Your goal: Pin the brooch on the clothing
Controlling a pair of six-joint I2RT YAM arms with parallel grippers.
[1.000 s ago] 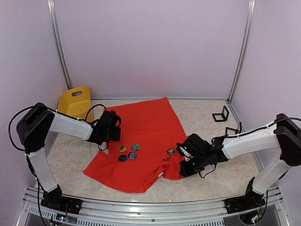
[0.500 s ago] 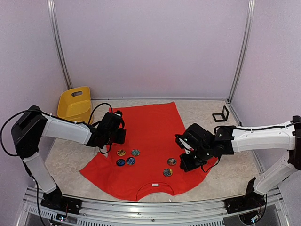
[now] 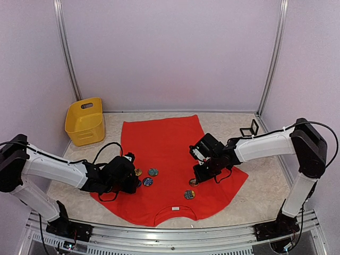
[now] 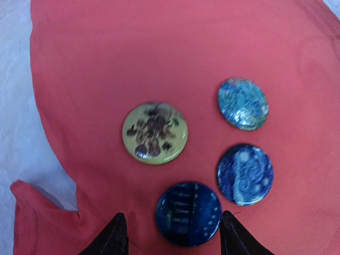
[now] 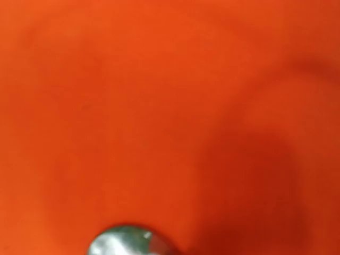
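Your shirt [image 3: 164,143] lies flat on the table, neck toward the arms, with six badges [image 3: 153,171] on it. Your left gripper [image 4: 173,236] hangs low over the left group of four. Its jaws are partly open, one fingertip on each side of the dark blue badge [image 4: 188,213], not gripping it. Your right gripper [image 3: 202,171] is closed tight over the cloth, with a badge [image 3: 193,182] just beside it.

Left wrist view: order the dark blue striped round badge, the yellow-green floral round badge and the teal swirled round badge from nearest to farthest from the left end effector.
1. The dark blue striped round badge, bottom centre, between the fingers of the left end effector.
2. The yellow-green floral round badge, mid-frame, towards the left.
3. The teal swirled round badge, upper right, farthest.
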